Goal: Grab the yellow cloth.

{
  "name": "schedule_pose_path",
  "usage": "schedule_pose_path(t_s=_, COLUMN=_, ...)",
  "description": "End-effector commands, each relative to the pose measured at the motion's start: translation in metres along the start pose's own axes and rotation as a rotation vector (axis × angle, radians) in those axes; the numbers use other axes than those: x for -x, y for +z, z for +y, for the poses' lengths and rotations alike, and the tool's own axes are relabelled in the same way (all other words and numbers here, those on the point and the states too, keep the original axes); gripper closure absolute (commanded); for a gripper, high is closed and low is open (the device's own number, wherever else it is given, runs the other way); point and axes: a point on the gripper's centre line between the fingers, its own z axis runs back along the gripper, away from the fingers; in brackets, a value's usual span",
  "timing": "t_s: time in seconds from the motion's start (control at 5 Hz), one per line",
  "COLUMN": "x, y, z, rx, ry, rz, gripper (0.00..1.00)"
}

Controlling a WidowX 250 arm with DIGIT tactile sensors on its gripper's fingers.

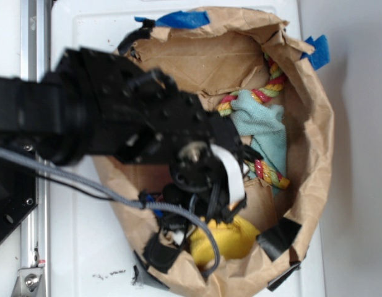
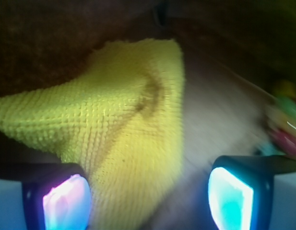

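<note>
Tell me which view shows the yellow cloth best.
The wrist view: the yellow cloth fills the frame's middle, its woven texture and a fold plain, between the open tool's fingers. The exterior view shows only a yellow lump in the paper bag, partly behind the arm.

A paper bag (image 1: pixel 314 142) lies open on the counter (image 1: pixel 79 247). Inside, the cloth (image 1: pixel 231 238) sits at the near end, beside the tape (image 1: pixel 278 237) on the rim. At the far right, a rope (image 1: pixel 268 86) loops around a second cloth (image 1: pixel 265 127). The claw (image 2: pixel 148 196) hangs over the cloth, which runs between its fingers (image 2: pixel 66 203), nearer the left one.
</note>
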Motion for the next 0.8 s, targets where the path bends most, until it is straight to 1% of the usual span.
schedule_pose_path(t_s=0.0, x=-0.012, y=-0.017, z=-0.01, rx=0.057, ry=-0.064, rz=-0.006, gripper=0.0)
schedule_pose_path(t_s=0.2, x=0.0, y=-0.026, z=-0.029, rx=0.057, ry=-0.029, rz=-0.002, gripper=1.0)
schedule_pose_path(t_s=0.4, x=0.002, y=-0.02, z=-0.032, rx=0.054, ry=0.008, rz=-0.013, gripper=1.0)
schedule_pose_path(t_s=0.6, x=0.001, y=-0.013, z=-0.037, rx=0.034, ry=0.075, rz=-0.008, gripper=1.0)
